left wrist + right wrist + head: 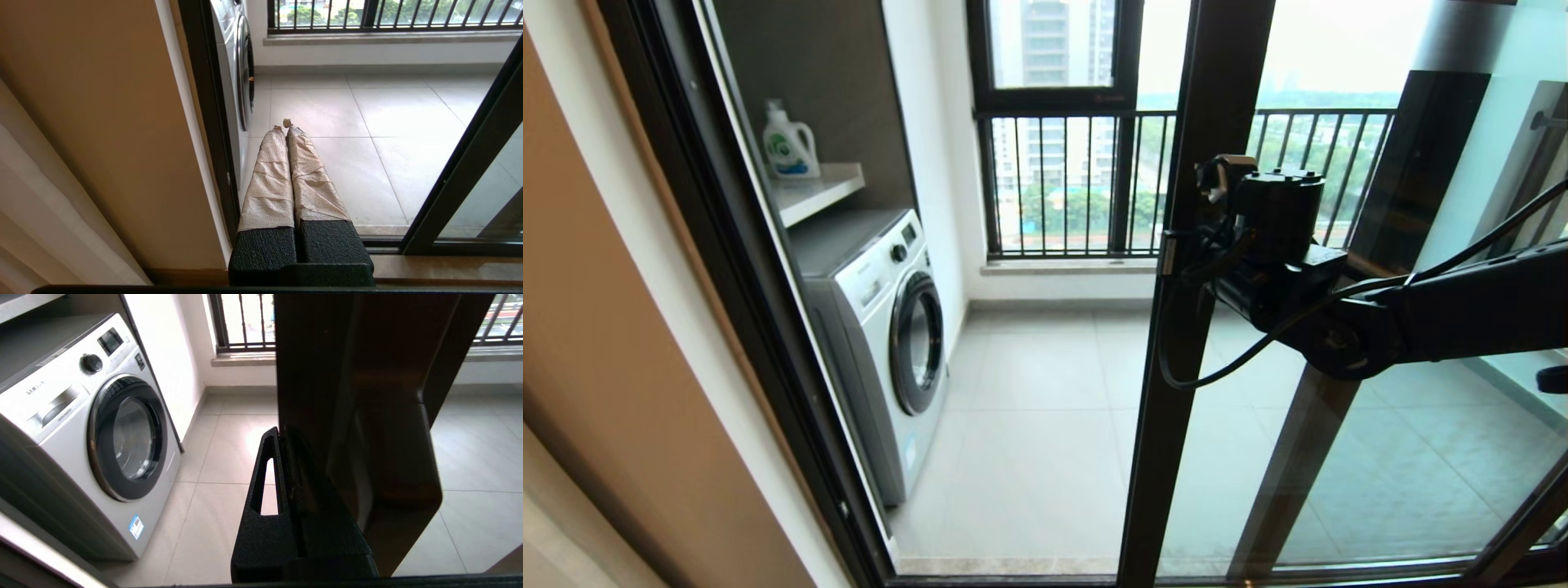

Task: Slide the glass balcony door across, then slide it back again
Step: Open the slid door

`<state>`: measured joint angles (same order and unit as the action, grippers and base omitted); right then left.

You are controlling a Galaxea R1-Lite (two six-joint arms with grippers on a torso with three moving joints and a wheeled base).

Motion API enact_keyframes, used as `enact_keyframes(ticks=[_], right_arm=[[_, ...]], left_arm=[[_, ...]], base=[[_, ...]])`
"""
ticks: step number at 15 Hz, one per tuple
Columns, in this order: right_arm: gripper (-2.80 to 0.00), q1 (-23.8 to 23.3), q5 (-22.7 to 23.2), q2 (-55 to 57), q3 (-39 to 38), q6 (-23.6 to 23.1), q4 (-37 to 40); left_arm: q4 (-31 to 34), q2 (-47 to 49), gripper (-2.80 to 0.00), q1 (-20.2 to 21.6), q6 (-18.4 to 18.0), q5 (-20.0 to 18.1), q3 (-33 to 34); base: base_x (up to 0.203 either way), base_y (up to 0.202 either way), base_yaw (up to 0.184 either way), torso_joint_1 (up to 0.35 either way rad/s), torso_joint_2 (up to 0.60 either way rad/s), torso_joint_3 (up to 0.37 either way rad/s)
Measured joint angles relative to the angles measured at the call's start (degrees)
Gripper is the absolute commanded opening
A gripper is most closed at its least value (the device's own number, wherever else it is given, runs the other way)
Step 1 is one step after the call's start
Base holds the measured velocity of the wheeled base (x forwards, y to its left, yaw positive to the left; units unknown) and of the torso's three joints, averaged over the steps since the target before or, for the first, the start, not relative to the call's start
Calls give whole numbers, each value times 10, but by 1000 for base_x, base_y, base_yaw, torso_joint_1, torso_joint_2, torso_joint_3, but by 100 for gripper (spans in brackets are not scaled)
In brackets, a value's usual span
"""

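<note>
Right hand [1172, 257] at 1 glass balcony door [1205, 269] edge.

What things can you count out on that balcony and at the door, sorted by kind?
Washing machines: 1
Detergent bottles: 1
Shelves: 1
Railed windows: 1
Sliding glass balcony doors: 1
Robot grippers: 2, the right gripper at the door's edge, the left gripper low by the wall
Total: 7
</note>
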<state>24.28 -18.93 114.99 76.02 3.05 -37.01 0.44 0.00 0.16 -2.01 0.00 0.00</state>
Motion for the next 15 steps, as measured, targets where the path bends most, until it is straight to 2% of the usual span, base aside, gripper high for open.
enact_keyframes(ticks=[5, 15], right_arm=[[-280, -26, 1, -1, -12, 2, -1], [-280, -48, 1, -12, -52, 3, -23]], left_arm=[[0, 0, -280, 0, 0, 0, 0], [0, 0, -280, 0, 0, 0, 0]], base=[[0, 0, 0, 0, 0, 0], [0, 0, 0, 0, 0, 0]])
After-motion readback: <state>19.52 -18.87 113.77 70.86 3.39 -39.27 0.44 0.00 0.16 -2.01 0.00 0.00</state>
